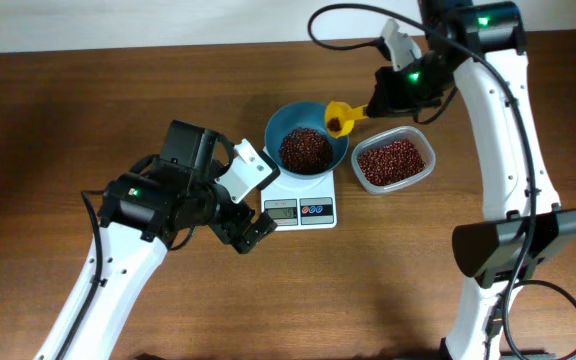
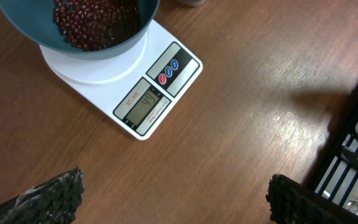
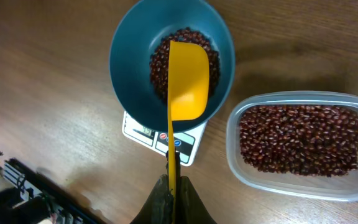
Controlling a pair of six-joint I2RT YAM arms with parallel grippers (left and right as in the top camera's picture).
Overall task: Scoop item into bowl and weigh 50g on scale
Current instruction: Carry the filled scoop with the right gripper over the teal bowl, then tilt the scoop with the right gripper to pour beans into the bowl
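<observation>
The teal bowl [image 1: 306, 132] stands on the white scale [image 1: 302, 210] with a heap of red-brown beans [image 1: 305, 149] in it. My right gripper [image 3: 172, 182] is shut on the handle of a yellow scoop [image 3: 187, 81], which hangs over the bowl's right rim. From overhead the scoop [image 1: 339, 119] shows dark beans inside. My left gripper [image 1: 253, 232] stands open above bare table just left of the scale's front, with nothing between its fingers [image 2: 55, 196]. In the left wrist view the scale's display [image 2: 145, 106] shows two digits that look like 44.
A clear plastic container [image 1: 394, 160] of beans sits right of the scale, close under the right arm. The right arm's base [image 1: 513, 245] stands at the table's right front. The black frame of a stand [image 2: 353, 149] shows at the left wrist view's right edge.
</observation>
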